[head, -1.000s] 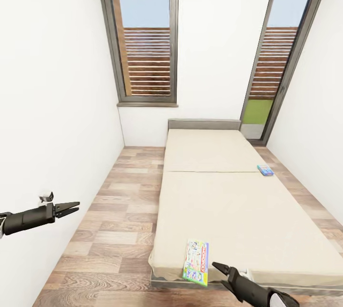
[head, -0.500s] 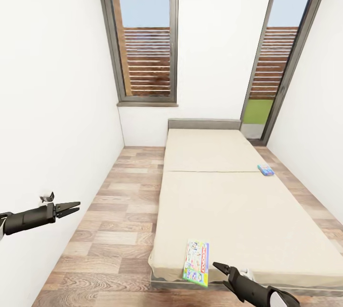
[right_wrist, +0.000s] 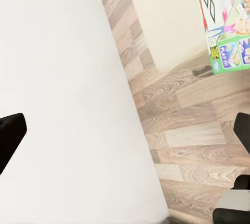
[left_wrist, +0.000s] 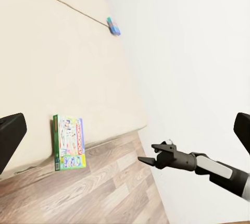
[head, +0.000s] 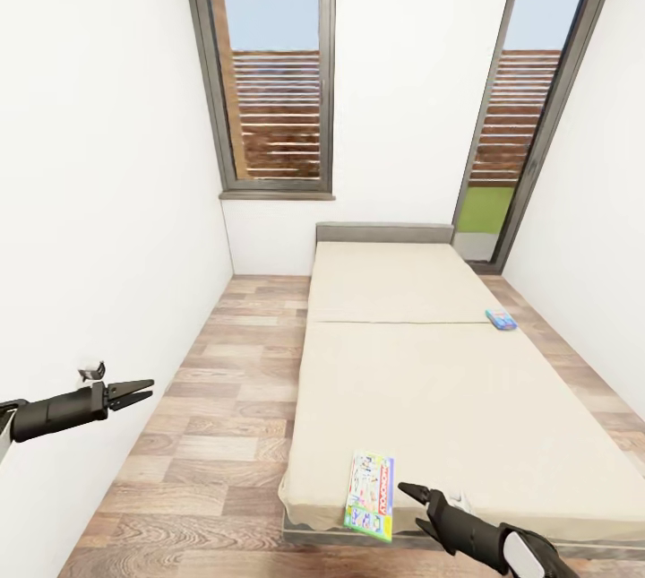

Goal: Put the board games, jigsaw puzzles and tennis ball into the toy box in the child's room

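Nothing on the bed [head: 448,399] has moved since a second ago, but my right gripper [head: 414,506] has slid a little closer to the green-edged Monopoly box [head: 370,494] and moved slightly up in the head view, and my left gripper [head: 143,392] has drifted up a tiny bit.

I keep the right fingers spread apart, with nothing between them. The Monopoly box lies flat just beside the upper fingertip, not touching yet. It hangs a bit over the foot end of the bed, and I think that helps me, since one finger can go under the loose edge and one on top.

The small blue game box [head: 501,320] sits far ahead of the right fingers, at the bed's far side edge, near the wall. I will need to roll closer for that one.

My left fingers look spread a little too, though they are thin and small in the head view, so I am not fully sure. They hold nothing. I keep that arm out to the side over the wood floor [head: 206,435], beside the white wall [head: 98,202], so it stays out of the way.

I see the right gripper from my left wrist camera too, open and pointing at the box.
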You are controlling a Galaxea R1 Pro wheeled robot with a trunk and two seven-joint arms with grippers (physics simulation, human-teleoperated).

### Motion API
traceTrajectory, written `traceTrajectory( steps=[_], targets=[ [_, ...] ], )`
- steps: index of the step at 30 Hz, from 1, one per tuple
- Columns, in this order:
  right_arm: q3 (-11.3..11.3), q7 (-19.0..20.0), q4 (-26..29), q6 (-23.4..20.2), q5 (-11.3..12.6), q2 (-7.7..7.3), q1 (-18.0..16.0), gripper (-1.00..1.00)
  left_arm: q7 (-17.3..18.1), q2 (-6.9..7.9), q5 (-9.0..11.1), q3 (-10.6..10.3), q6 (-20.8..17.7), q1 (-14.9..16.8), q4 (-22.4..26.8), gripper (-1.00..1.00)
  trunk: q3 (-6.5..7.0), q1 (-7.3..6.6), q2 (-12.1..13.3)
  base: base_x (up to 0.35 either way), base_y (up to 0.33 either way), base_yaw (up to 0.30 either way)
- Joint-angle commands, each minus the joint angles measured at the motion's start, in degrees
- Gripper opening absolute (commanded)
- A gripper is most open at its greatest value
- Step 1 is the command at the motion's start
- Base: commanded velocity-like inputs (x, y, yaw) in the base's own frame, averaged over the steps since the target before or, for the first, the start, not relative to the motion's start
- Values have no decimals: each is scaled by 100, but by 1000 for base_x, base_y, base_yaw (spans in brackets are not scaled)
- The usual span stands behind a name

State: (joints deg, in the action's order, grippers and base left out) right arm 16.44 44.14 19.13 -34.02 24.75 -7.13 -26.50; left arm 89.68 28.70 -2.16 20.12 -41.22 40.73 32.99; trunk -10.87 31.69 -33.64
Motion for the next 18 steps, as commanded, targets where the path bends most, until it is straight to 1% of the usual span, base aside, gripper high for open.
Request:
traceTrajectory(
  steps=[1, 6, 11, 18],
  targets=[
    [21, 5, -2, -97, 13, 1, -21, 100, 32, -14, -25, 10, -75, 5, 2, 100, -28, 24, -51, 0, 0, 0],
    [21, 2, -5, -279, 13, 7, -68, 100, 32, -65, -24, 10, -129, 5, 18, 100, -118, 134, -251, 0, 0, 0],
    [19, 0, -5, -340, 13, 26, -88, 100, 32, -126, -22, 10, -196, 10, 37, 100, -208, 244, -452, 0, 0, 0],
    [6, -9, -6, -477, 8, 32, -113, 100, 32, -198, -21, 10, -486, 46, 58, 100, -333, 398, -733, 0, 0, 0]
  ],
)
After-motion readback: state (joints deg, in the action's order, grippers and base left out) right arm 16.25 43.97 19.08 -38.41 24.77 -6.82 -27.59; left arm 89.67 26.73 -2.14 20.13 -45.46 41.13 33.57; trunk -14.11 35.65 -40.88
